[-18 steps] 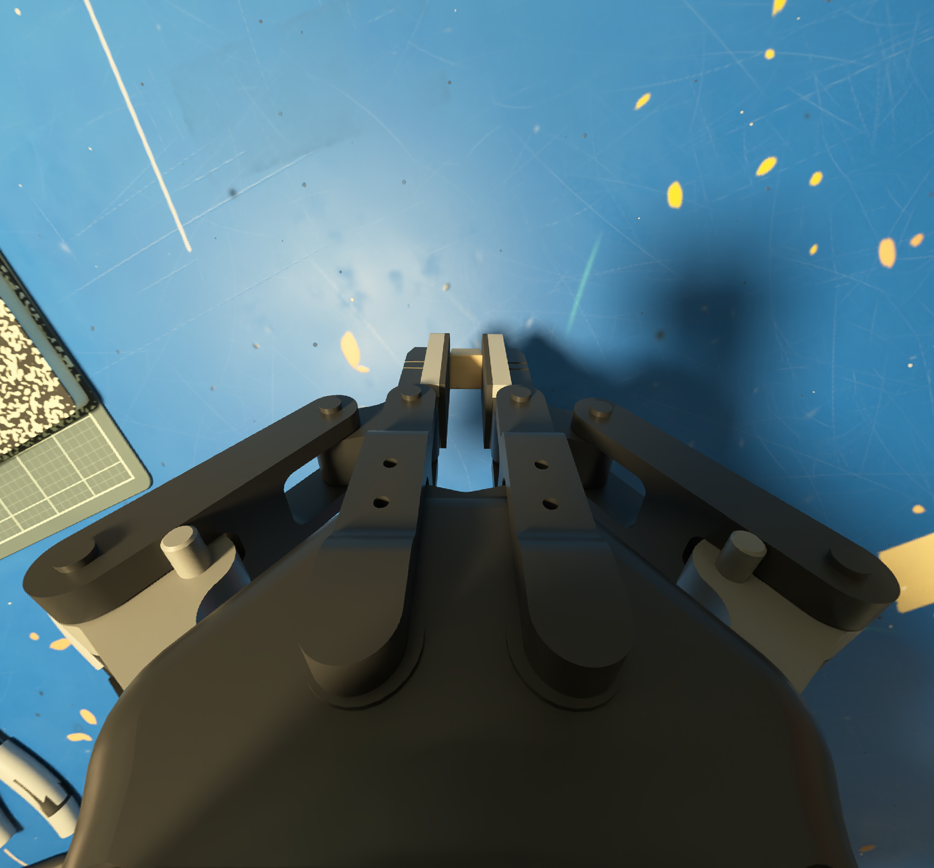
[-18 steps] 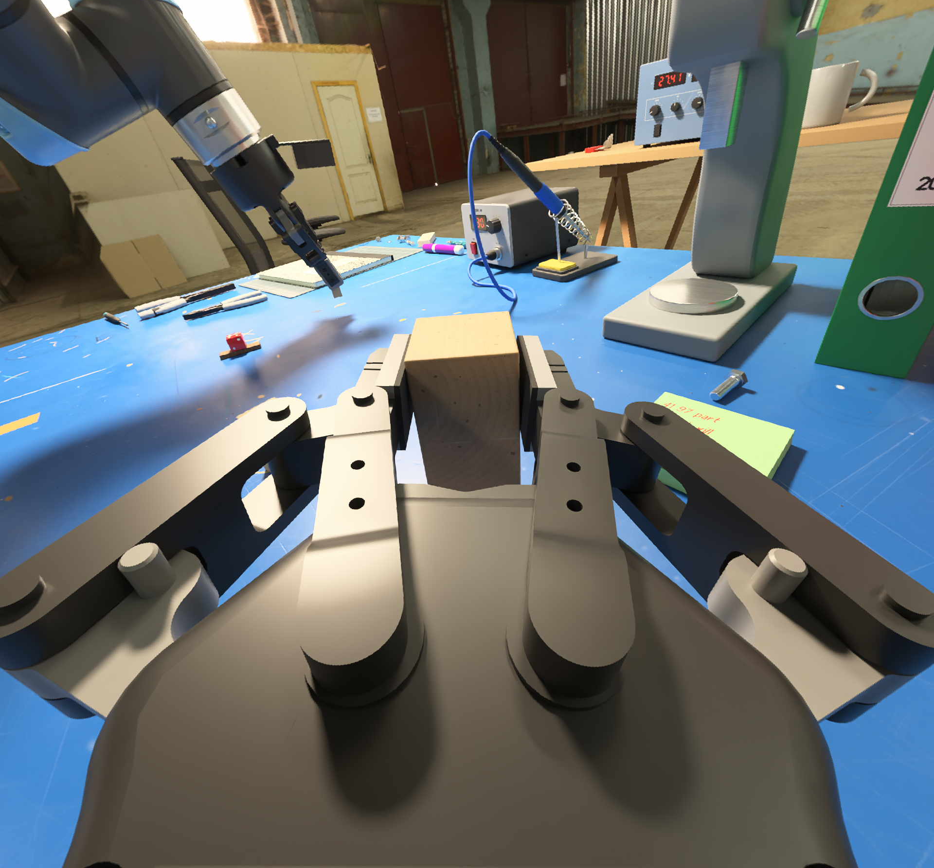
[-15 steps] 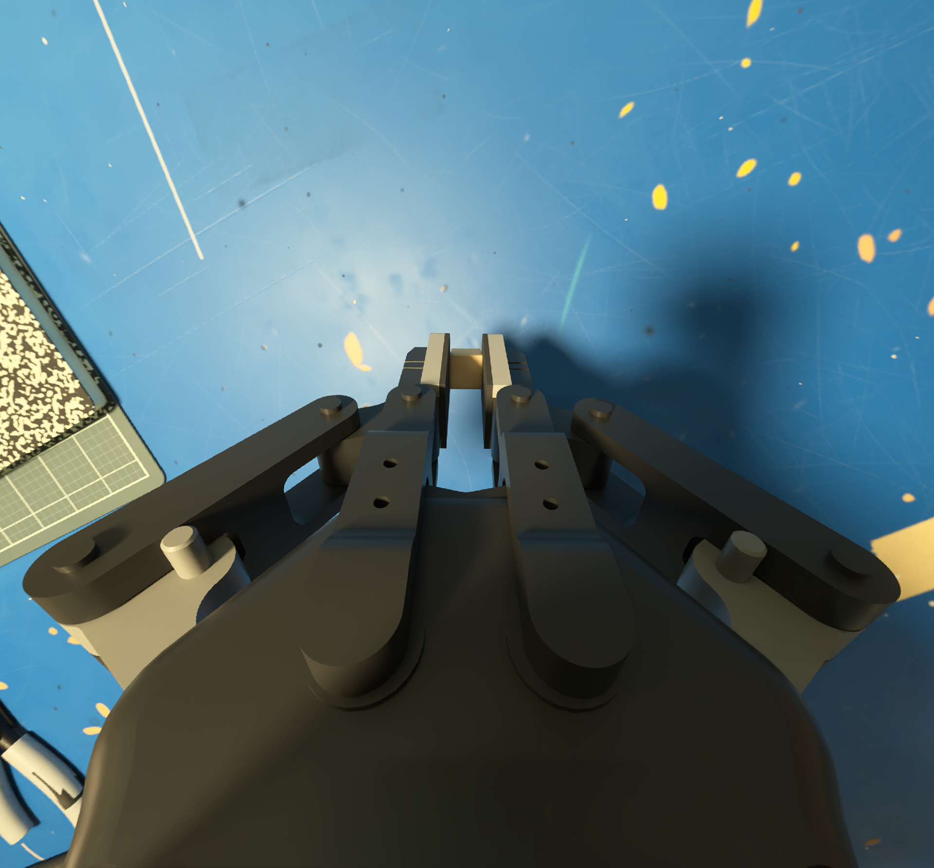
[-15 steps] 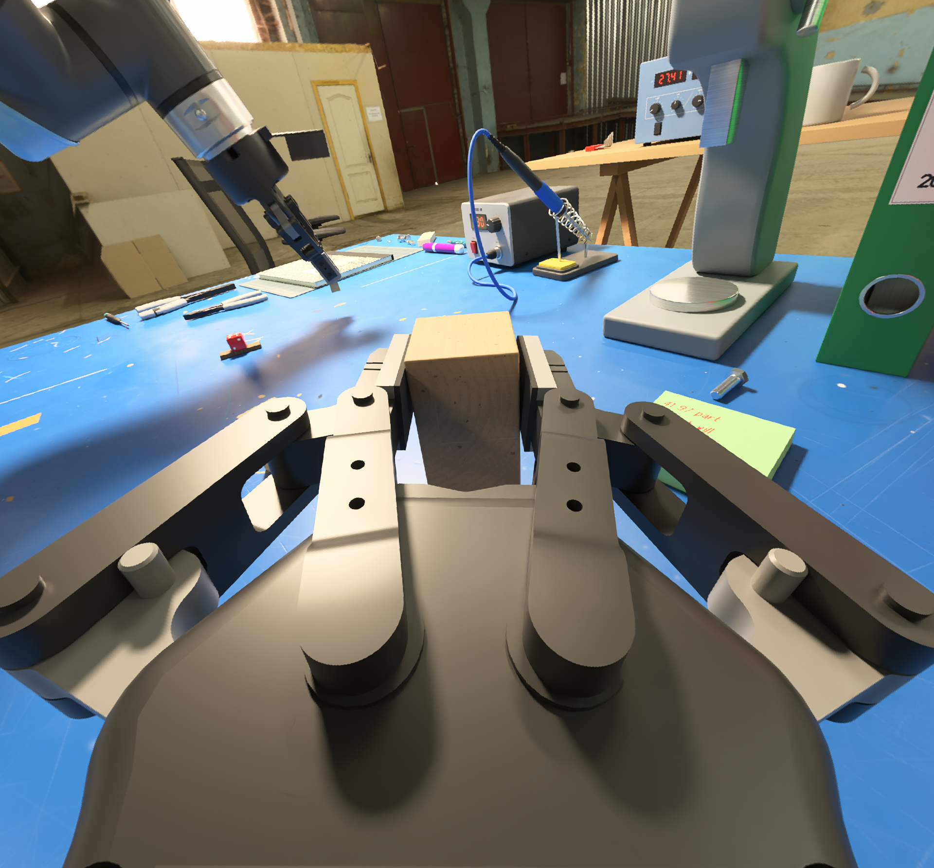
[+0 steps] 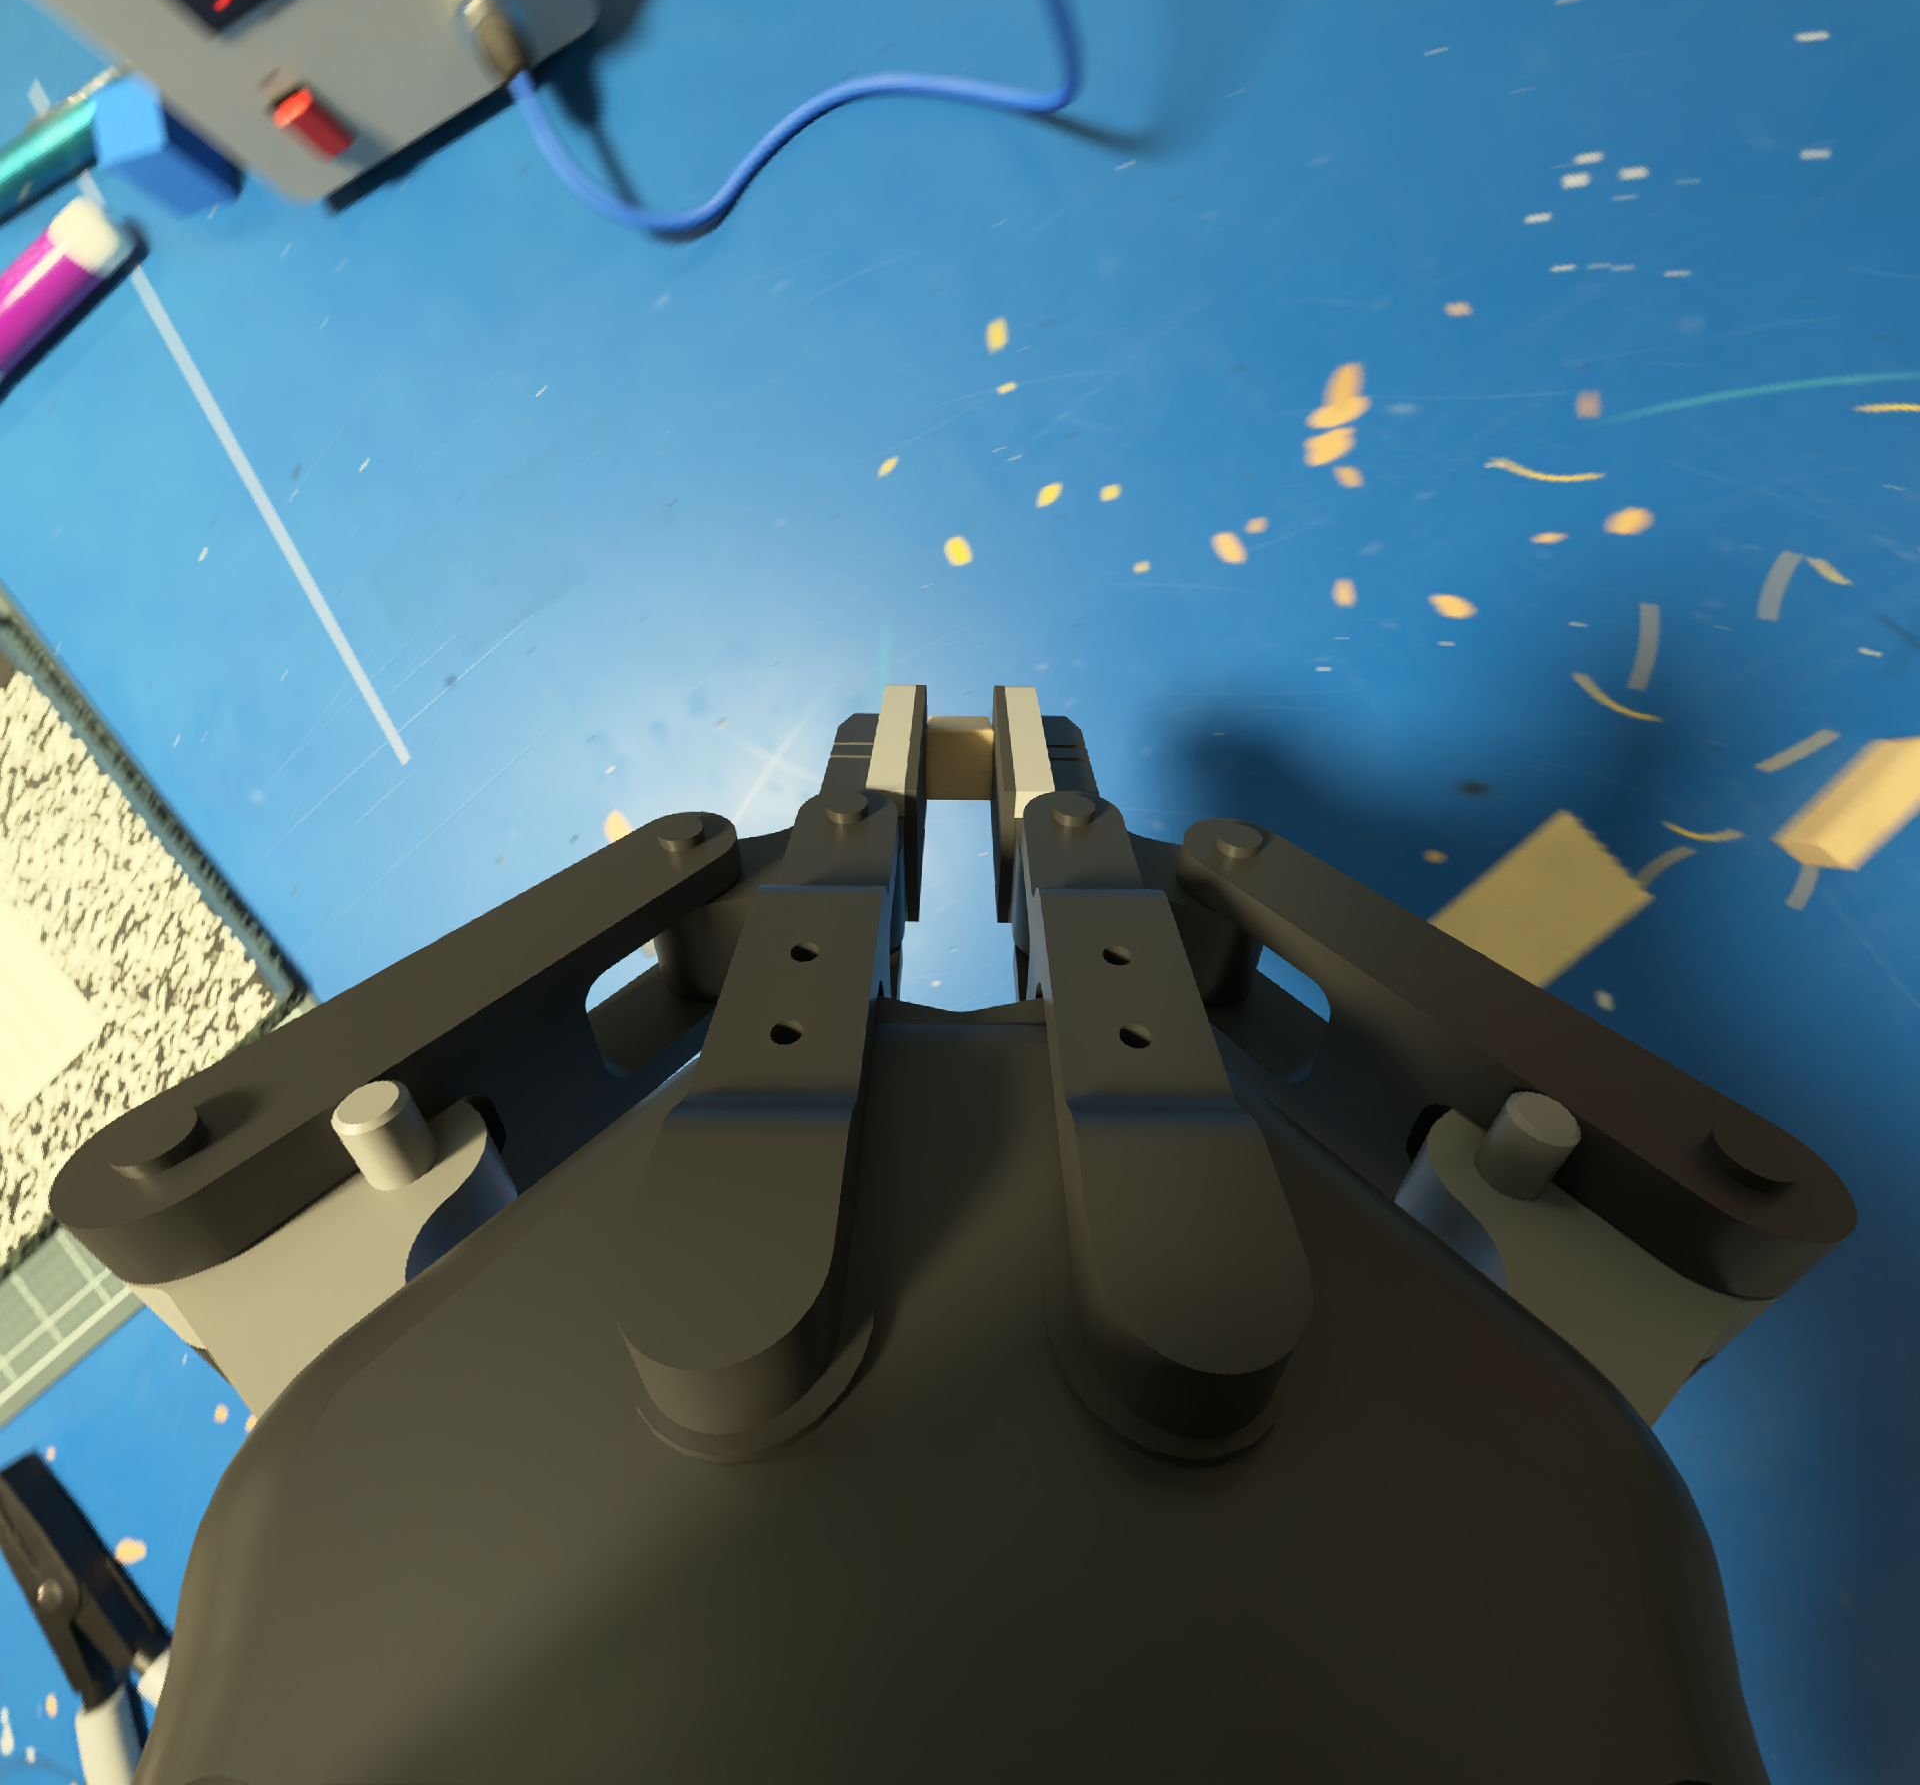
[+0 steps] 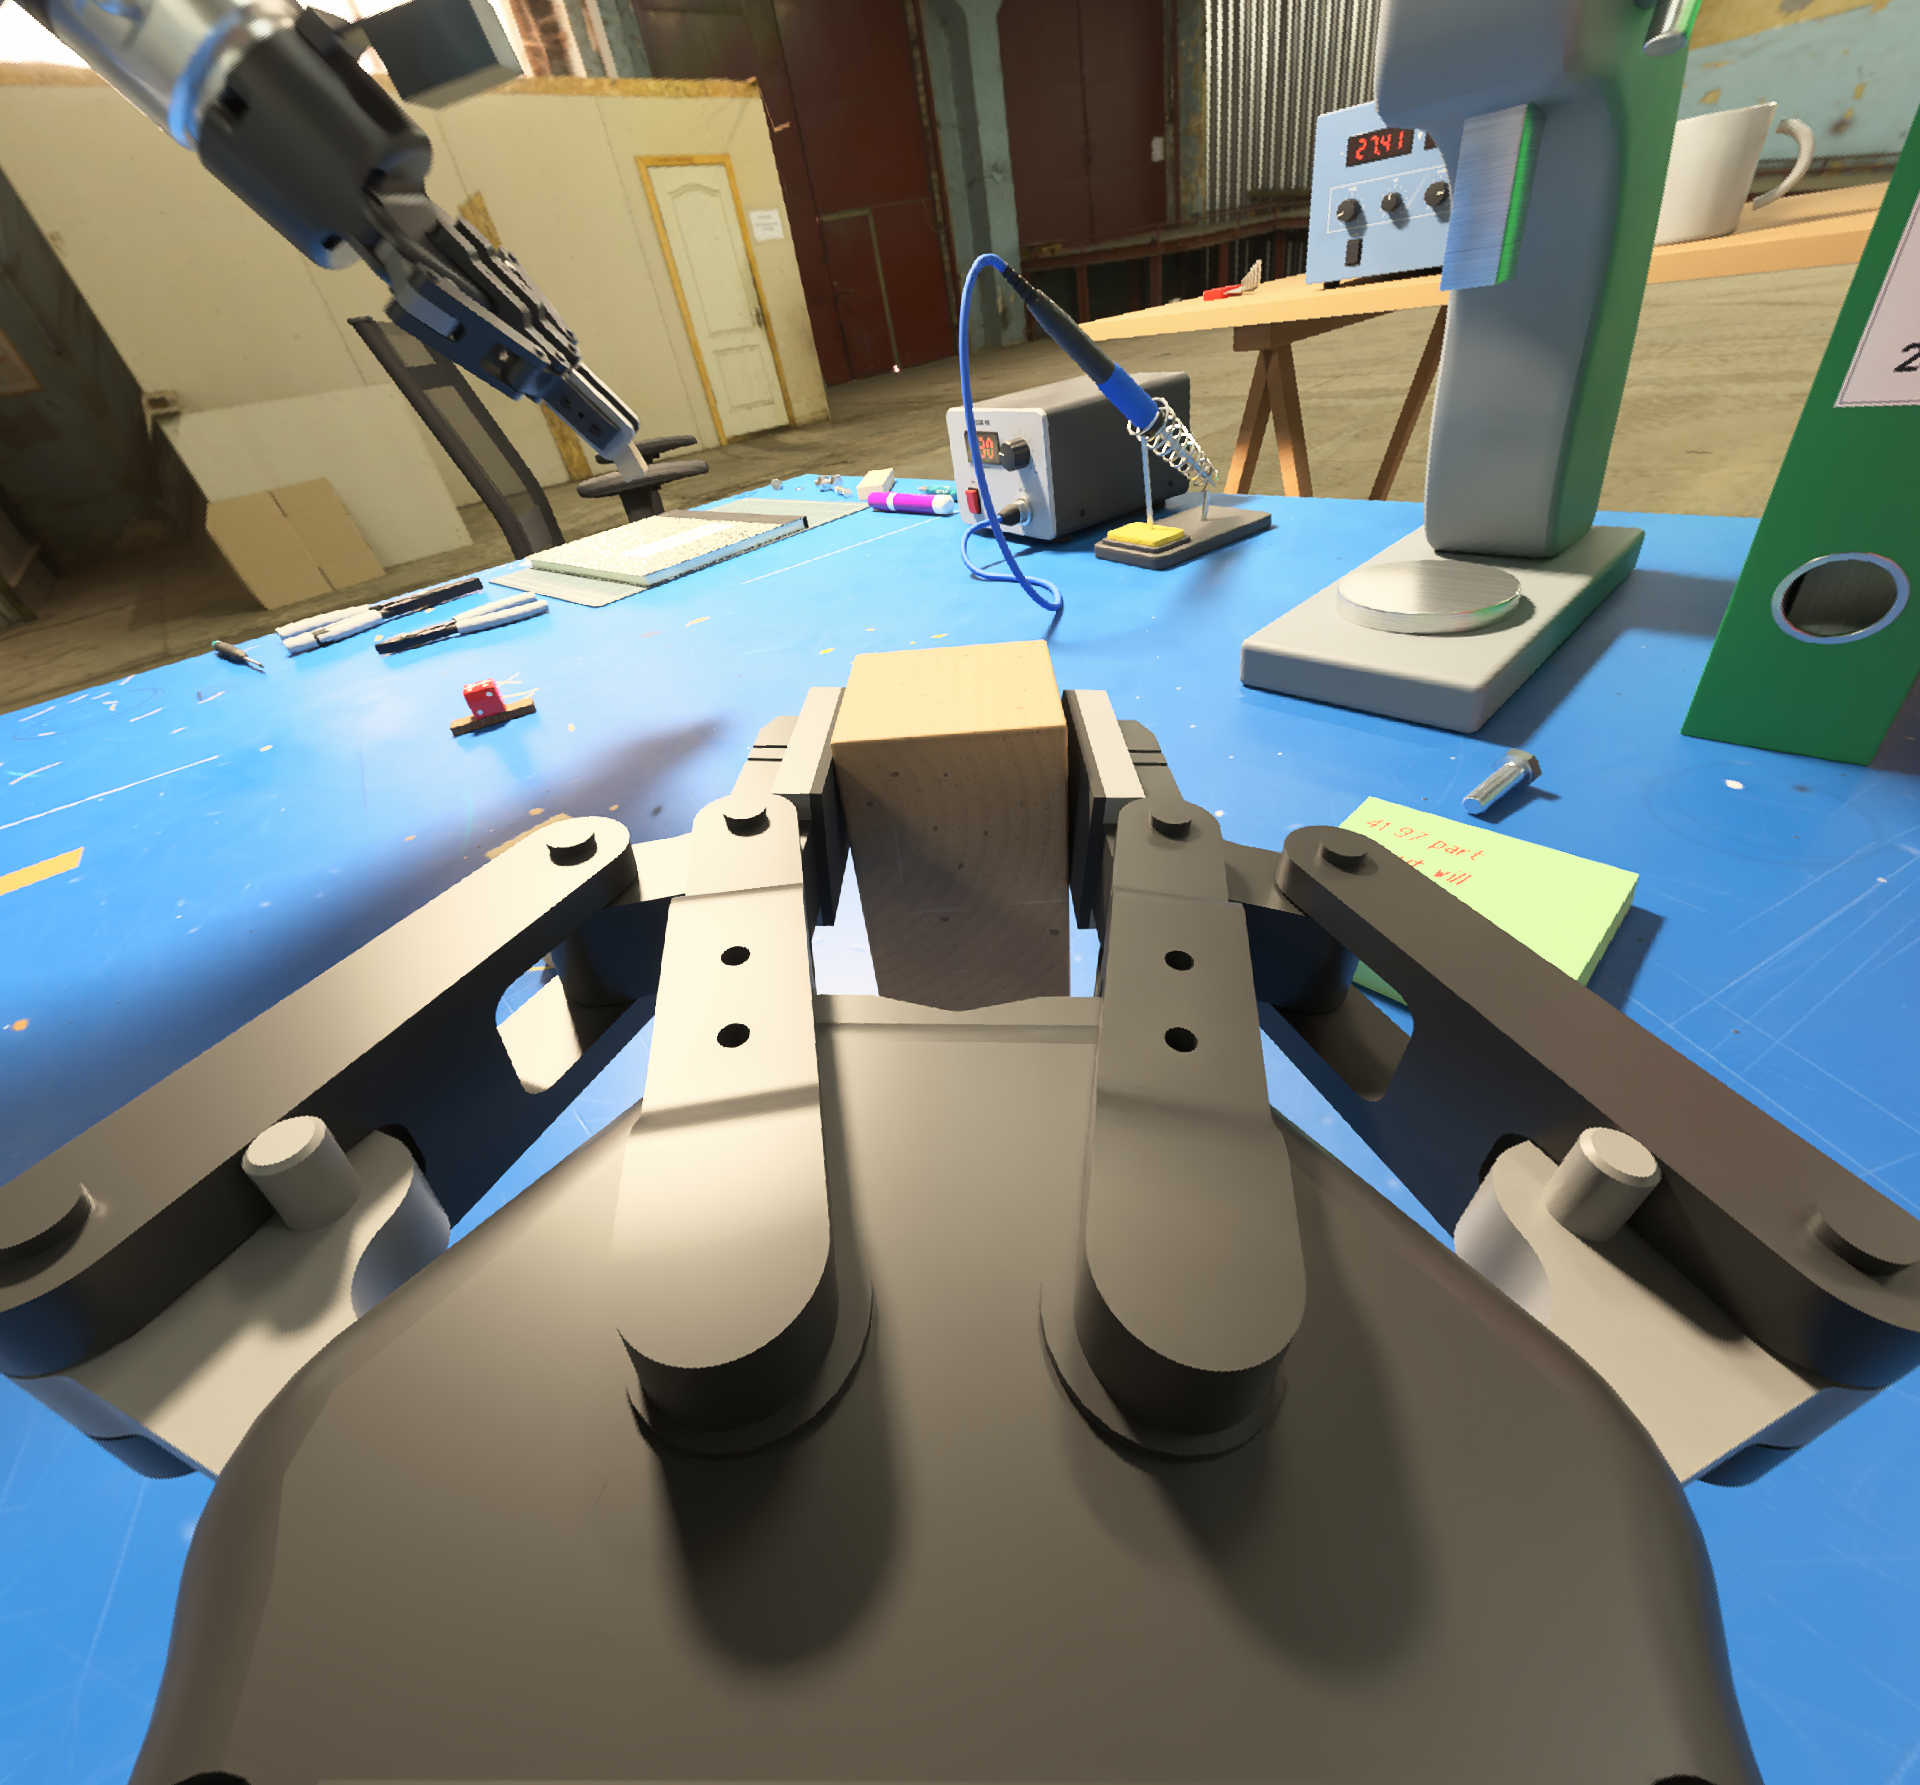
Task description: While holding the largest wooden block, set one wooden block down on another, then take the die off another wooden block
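Note:
In the left wrist view my left gripper [image 5: 958,727] is shut on a small wooden block [image 5: 958,761] and holds it well above the blue table [image 5: 623,488]. It also shows in the right wrist view [image 6: 608,426], high at the upper left. My right gripper [image 6: 951,727] is shut on the largest wooden block [image 6: 951,800], held above the table. A red die [image 6: 480,698] sits on a thin wooden block [image 6: 497,719] at the left middle. Two tan wooden pieces lie at the right of the left wrist view, a flat one [image 5: 1538,894] and one at the edge [image 5: 1860,805].
A soldering station [image 6: 1060,457] with a blue cable [image 5: 790,125] stands at the back. A speckled notebook [image 6: 665,546], markers [image 6: 416,613], a purple marker [image 5: 47,281], a grey stand [image 6: 1455,623], a green binder [image 6: 1829,488], a bolt [image 6: 1501,779] and a green sticky note [image 6: 1496,888] lie around.
My left gripper has risen and tilted towards the back of the table with the small block still in it; the soldering station has come into its view. The right gripper has not moved.

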